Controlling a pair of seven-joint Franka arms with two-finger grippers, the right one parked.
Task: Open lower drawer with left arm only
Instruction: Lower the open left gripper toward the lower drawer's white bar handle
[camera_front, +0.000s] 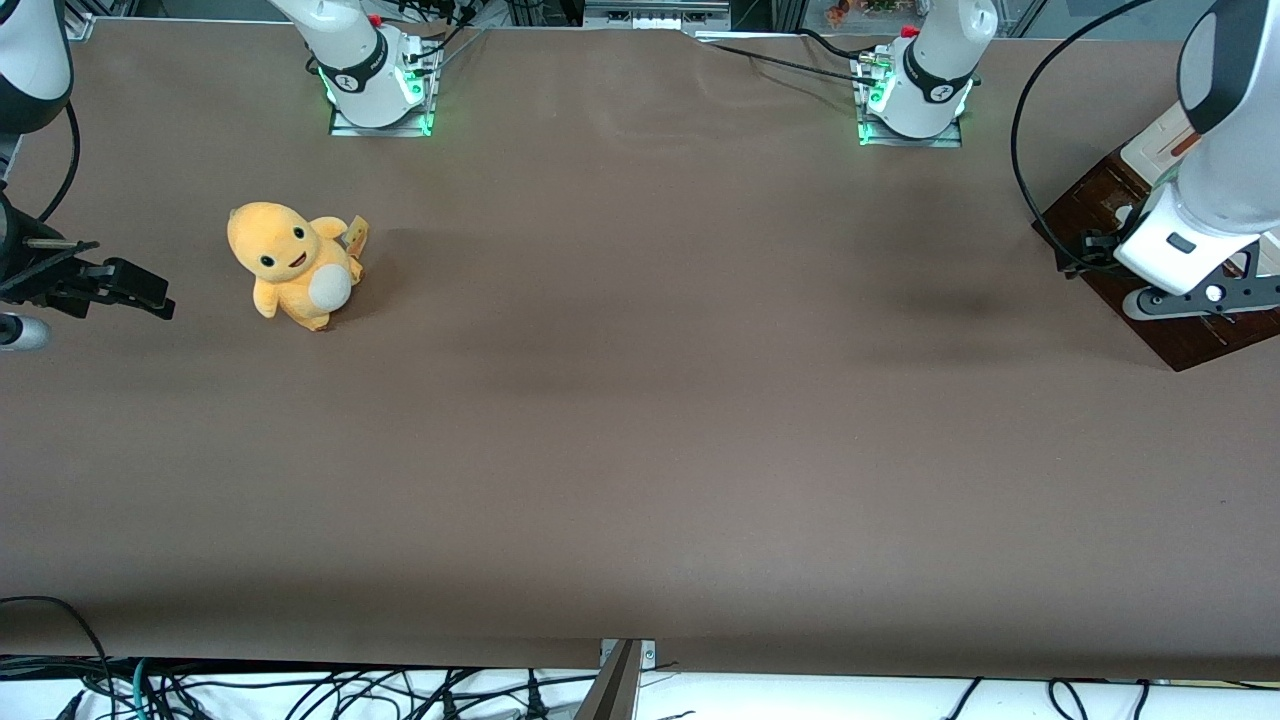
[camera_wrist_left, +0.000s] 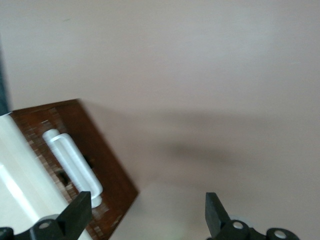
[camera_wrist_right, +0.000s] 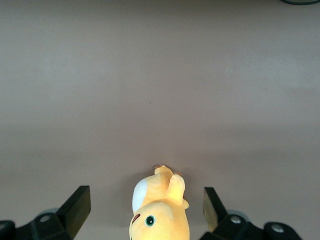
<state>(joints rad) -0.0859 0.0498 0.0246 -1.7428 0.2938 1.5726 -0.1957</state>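
A dark brown wooden drawer unit stands at the working arm's end of the table. The left arm reaches down over it, and my gripper hangs well above its brown surface. In the left wrist view a brown drawer front carries a long white bar handle, with a cream surface beside it. I cannot tell whether this is the lower drawer. The gripper is open, with one black fingertip close to the handle's end. Nothing lies between the fingers but a corner of the drawer front and bare table.
An orange plush toy sits toward the parked arm's end of the table. Two arm bases with green lights stand along the table's edge farthest from the front camera. A black cable loops beside the drawer unit.
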